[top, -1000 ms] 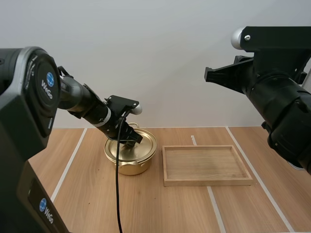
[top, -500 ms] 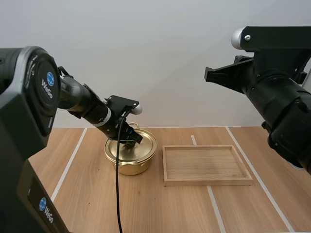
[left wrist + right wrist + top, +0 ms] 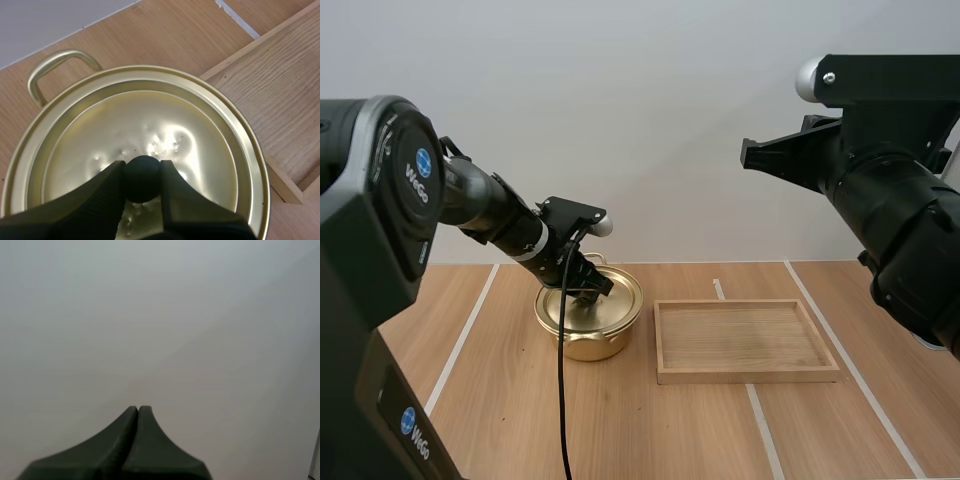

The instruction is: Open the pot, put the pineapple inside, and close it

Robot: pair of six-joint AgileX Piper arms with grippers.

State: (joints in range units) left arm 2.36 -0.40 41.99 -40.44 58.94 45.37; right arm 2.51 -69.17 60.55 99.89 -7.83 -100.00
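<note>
Your left arm [image 3: 495,212] reaches forward and down, left gripper [image 3: 142,171] pinching the lid knob [image 3: 142,181]. Your right arm [image 3: 895,205] hangs high at the right, right gripper [image 3: 138,412] with fingers pressed together.

A plain pale wall [image 3: 650,120] backs a light wooden table [image 3: 650,430] crossed by what seem white tape lines [image 3: 462,340].

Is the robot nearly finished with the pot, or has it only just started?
Nearly finished. The pineapple is inside, out of sight: the lid sits on the pot. In hand: the left gripper pinches the lid's black knob, ready to let go. Left to do: let go of the knob. The right gripper is shut, holding nothing.
</note>
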